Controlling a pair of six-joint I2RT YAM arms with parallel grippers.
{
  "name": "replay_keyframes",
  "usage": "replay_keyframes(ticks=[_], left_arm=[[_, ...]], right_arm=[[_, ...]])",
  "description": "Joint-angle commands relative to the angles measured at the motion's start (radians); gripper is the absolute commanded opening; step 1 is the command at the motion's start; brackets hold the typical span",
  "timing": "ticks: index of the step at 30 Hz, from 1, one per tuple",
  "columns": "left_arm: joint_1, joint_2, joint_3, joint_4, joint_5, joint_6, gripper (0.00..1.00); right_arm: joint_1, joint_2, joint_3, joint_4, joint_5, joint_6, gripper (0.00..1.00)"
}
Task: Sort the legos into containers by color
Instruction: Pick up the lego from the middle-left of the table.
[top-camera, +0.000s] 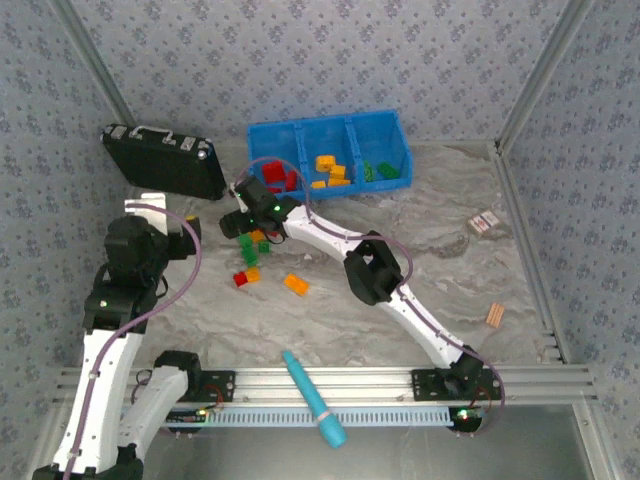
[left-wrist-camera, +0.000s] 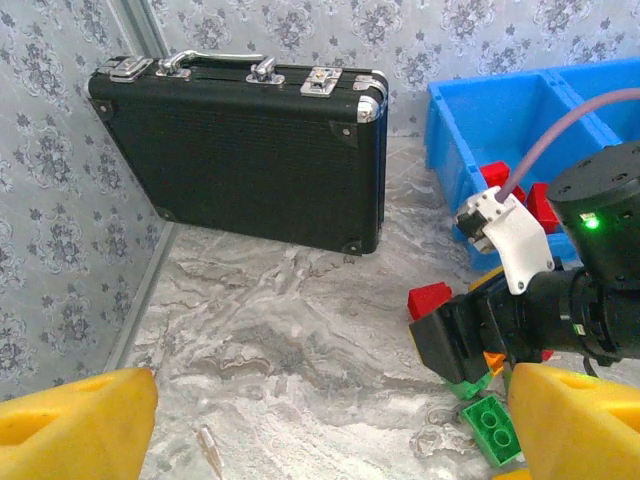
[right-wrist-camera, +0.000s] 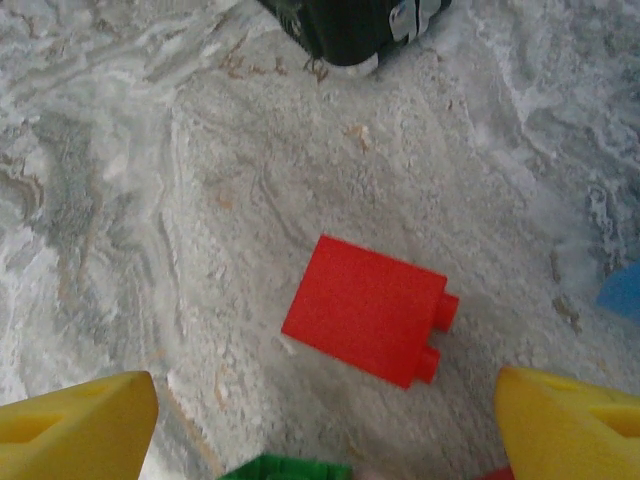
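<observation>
The blue bin stands at the back; its containers hold red, orange-yellow and green legos. Loose legos lie in front of it: green, red, orange. My right gripper hangs open just above the table, with a red brick lying on its side between and ahead of its yellow fingertips, untouched. A green brick sits at the lower edge. My left gripper is open over bare table, left of a red brick and a green one.
A black hard case stands at the back left, close to both grippers. A light-blue pen-like tool lies by the near rail. Two small pale items rest on the right side of the table.
</observation>
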Motion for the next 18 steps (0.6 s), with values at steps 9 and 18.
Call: replay_keyframes(ticks=[9,18], left_arm=[[-0.035,-0.017,-0.039,0.091,-0.027,0.034,0.92],[-0.047,-0.041,-0.064,0.112,-0.046,0.049,0.94]], right_arm=[[-0.008,0.128,0.161,0.011,0.074,0.079,0.90],[-0.013,0.188,0.207,0.004,0.101,0.147,0.86]])
